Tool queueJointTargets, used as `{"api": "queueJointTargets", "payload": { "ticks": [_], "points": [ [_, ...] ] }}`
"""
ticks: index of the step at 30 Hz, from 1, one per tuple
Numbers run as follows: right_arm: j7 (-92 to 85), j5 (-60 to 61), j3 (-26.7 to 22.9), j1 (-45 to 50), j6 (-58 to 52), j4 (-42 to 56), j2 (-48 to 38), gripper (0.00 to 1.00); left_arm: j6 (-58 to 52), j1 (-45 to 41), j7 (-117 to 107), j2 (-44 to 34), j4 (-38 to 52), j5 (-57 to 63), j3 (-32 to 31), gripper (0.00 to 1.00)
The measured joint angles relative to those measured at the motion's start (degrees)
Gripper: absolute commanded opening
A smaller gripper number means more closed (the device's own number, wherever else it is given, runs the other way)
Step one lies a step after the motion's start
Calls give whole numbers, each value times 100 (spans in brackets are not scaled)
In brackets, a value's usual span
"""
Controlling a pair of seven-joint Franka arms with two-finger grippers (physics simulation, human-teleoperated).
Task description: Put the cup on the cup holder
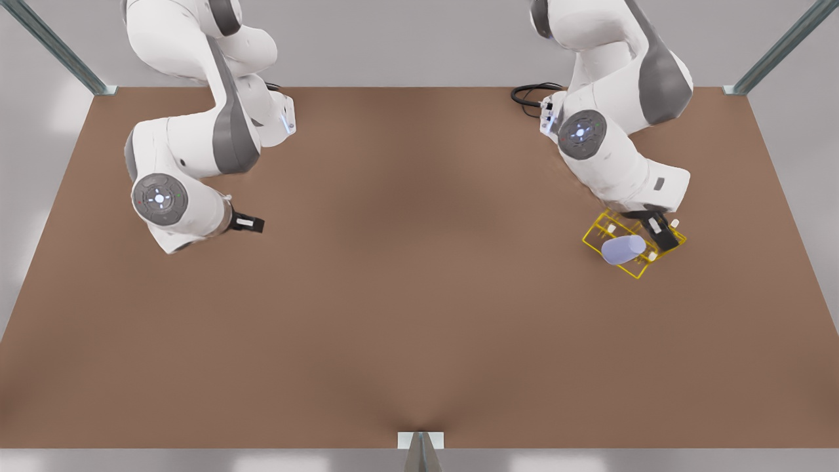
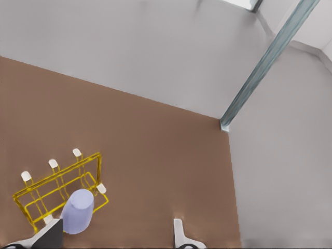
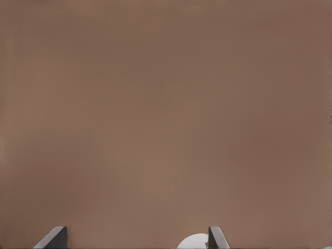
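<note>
The left hand, fingers spread wide beside the cup perched on the cup holder, could topple it; the right hand waits, open.

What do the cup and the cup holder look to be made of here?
The cup looks like matte plastic: uniform lavender-blue, smooth, opaque, no shine, though a render leaves this open. The cup holder looks like thin coated metal wire: slender yellow rods in an open frame, its pegs capped in white, perhaps rubber.
</note>
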Motion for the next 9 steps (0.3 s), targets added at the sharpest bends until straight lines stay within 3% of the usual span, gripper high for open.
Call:
{"api": "queueJointTargets", "payload": {
  "ticks": [1,3,4,6,9],
  "points": [
    [-9,-8,15,-5,14,85,-33,100,-392,1380,541,-383,579,-243,-1667,100],
    [-24,-23,180,-154,37,65,-239,100,-825,4812,1492,-1126,797,-34,-6171,100],
    [-31,-29,289,-262,47,17,-339,100,-810,5799,1865,-1516,370,53,-7443,100],
    [-47,-39,375,-370,68,-106,-471,100,-772,6475,2511,-1953,-180,-250,-8011,100],
    [-67,-46,402,-406,92,-156,-527,100,-1094,6731,3327,-1854,146,-553,-8127,100]
  ]
}}
